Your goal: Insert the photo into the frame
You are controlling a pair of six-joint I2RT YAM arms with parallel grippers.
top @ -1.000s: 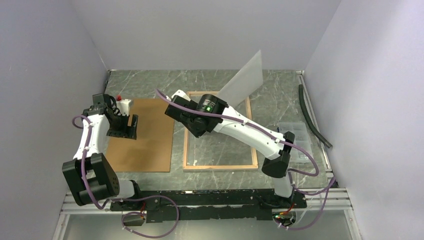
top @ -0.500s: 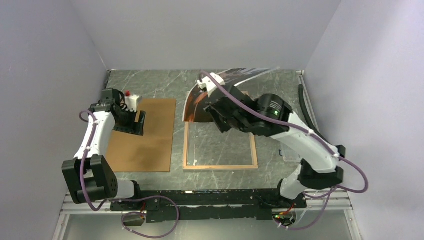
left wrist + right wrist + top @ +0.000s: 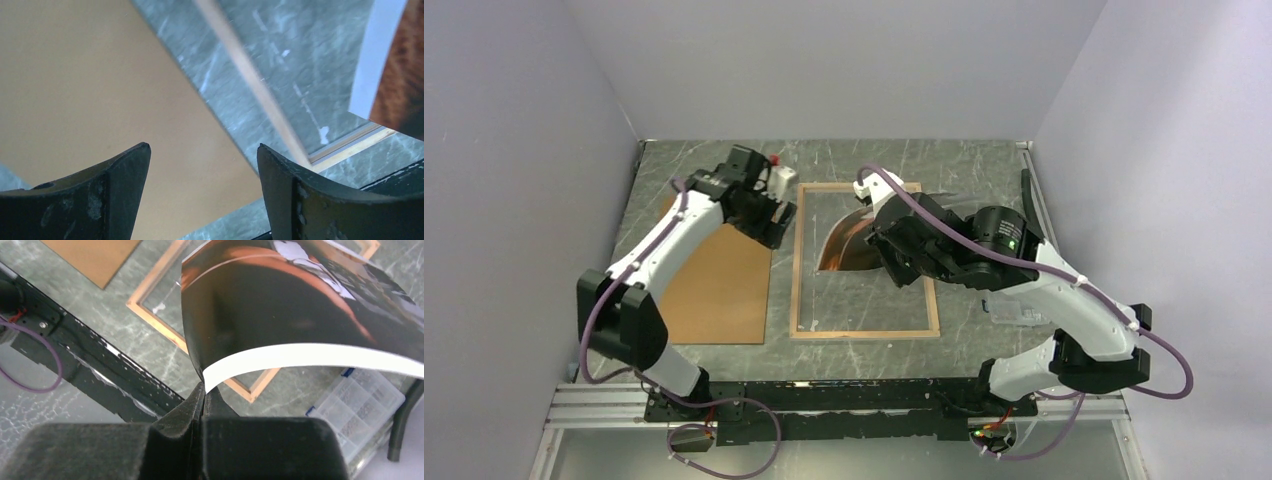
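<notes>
The frame (image 3: 796,270) lies flat mid-table with its pale wood back up; it also shows in the right wrist view (image 3: 155,320) and the left wrist view (image 3: 250,75). My right gripper (image 3: 202,385) is shut on the white-bordered corner of the photo (image 3: 280,305), a glossy dark, orange-brown print. The photo (image 3: 846,243) curls downward over the frame's upper half, under the right arm. My left gripper (image 3: 200,160) is open and empty, hovering over the edge of the brown backing board (image 3: 75,90), just left of the frame's left rail.
The brown backing board (image 3: 714,290) lies left of the frame. A clear plastic compartment box (image 3: 360,405) sits at the right, and a dark hose (image 3: 1029,200) runs along the right wall. The black rail (image 3: 844,395) crosses the near edge.
My right arm has swung the photo from upright at the back down over the frame, image side now curling downward. My left arm has moved from the board's left toward the frame's top-left corner.
</notes>
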